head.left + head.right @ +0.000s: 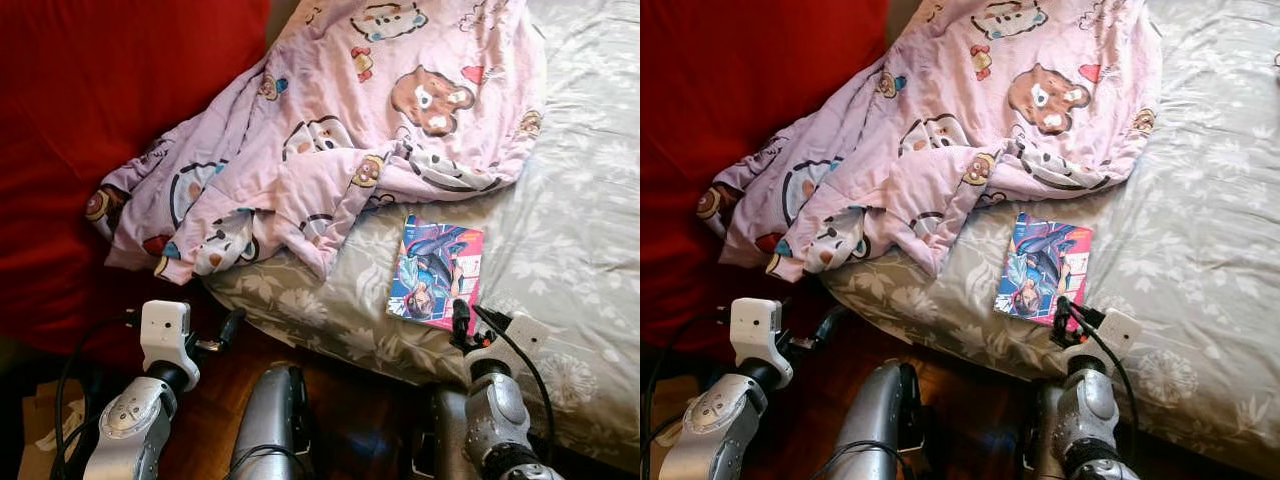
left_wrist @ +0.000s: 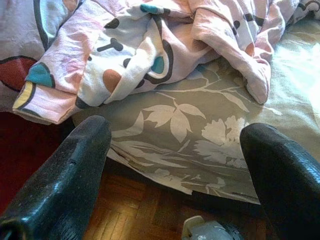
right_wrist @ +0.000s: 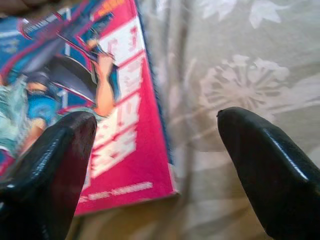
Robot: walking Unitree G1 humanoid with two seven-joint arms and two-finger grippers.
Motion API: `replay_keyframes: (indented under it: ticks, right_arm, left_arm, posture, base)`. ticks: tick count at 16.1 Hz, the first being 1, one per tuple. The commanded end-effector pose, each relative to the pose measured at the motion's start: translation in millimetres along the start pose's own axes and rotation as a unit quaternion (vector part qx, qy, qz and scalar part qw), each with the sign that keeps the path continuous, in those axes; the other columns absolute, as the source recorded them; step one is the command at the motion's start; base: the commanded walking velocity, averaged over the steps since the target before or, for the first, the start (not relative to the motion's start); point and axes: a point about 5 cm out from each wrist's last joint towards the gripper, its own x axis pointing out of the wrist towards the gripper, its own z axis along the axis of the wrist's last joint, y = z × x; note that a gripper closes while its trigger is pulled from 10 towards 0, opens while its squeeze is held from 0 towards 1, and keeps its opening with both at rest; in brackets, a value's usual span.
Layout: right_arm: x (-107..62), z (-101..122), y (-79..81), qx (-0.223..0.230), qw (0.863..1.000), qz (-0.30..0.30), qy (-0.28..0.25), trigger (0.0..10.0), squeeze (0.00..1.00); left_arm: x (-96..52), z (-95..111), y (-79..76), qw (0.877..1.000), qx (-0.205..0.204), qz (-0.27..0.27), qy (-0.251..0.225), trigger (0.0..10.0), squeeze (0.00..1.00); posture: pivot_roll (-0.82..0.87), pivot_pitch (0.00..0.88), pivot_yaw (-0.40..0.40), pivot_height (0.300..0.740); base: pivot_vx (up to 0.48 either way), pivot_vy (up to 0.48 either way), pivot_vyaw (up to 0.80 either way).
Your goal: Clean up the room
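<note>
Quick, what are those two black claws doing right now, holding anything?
Left gripper: open, holding nothing, at the bed's edge below the pink blanket.
Right gripper: open, holding nothing, over the corner of the comic book.

My arms are silver metal with rounded joint housings, each carrying a white boxy wrist module and looping black cables. The left gripper (image 2: pixel 175 165) and right gripper (image 3: pixel 155 150) have thick, glossy black, blunt-tipped fingers.
</note>
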Motion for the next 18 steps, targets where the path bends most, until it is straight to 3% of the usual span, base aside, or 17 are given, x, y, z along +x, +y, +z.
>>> replay_keyframes:
  ticks: [1,2,4,7,12,15,18]
  right_arm:
    - [-8.9,-17.1,-4.7,-0.005,0.999,-0.009,0.039,10.0,0.00]
    - [-10.9,-23.1,-6.8,-0.004,0.998,-0.009,0.062,10.0,0.00]
    - [-16.0,-34.8,-11.1,-0.051,0.993,-0.010,0.110,10.0,0.00]
    - [-18.3,-32.6,-26.0,-0.048,0.992,-0.056,0.102,10.0,0.00]
    - [-33.0,-26.9,-65.9,-0.086,0.980,-0.167,0.063,10.0,0.00]
    - [-40.7,-32.7,-66.8,-0.086,0.980,-0.170,0.058,10.0,0.00]
    - [-41.1,-39.9,-48.0,-0.066,0.990,-0.113,0.058,10.0,0.00]
  left_arm:
    - [-5.0,-7.7,3.2,1.000,0.000,0.002,0.017,10.0,0.00]
    - [-5.3,-8.2,2.9,1.000,0.000,0.000,0.018,10.0,0.00]
    - [-5.0,-8.2,2.8,1.000,0.000,-0.001,0.018,10.0,0.00]
    - [-4.4,-8.5,3.1,1.000,0.001,-0.001,0.018,10.0,0.00]
    - [-3.1,-8.4,3.7,1.000,0.005,-0.001,0.017,10.0,0.00]
    - [-2.4,-8.4,4.3,1.000,0.008,-0.001,0.017,10.0,0.00]
    - [-1.0,-8.4,4.4,1.000,0.010,0.000,0.016,10.0,0.00]
  posture:
    - [0.21,0.278,0.137,0.586]
    - [0.21,0.277,0.138,0.586]
    - [0.21,0.276,0.137,0.586]
    - [0.21,0.274,0.137,0.586]
    - [0.20,0.269,0.135,0.586]
    - [0.19,0.266,0.135,0.586]
    - [0.20,0.260,0.134,0.586]
  base:
    - [0.000,0.000,0.00]
    - [0.000,0.000,0.00]
    - [0.000,0.000,0.00]
    - [0.000,0.000,0.00]
    - [0.000,0.000,0.00]
    - [0.000,0.000,0.00]
    - [0.000,0.000,0.00]
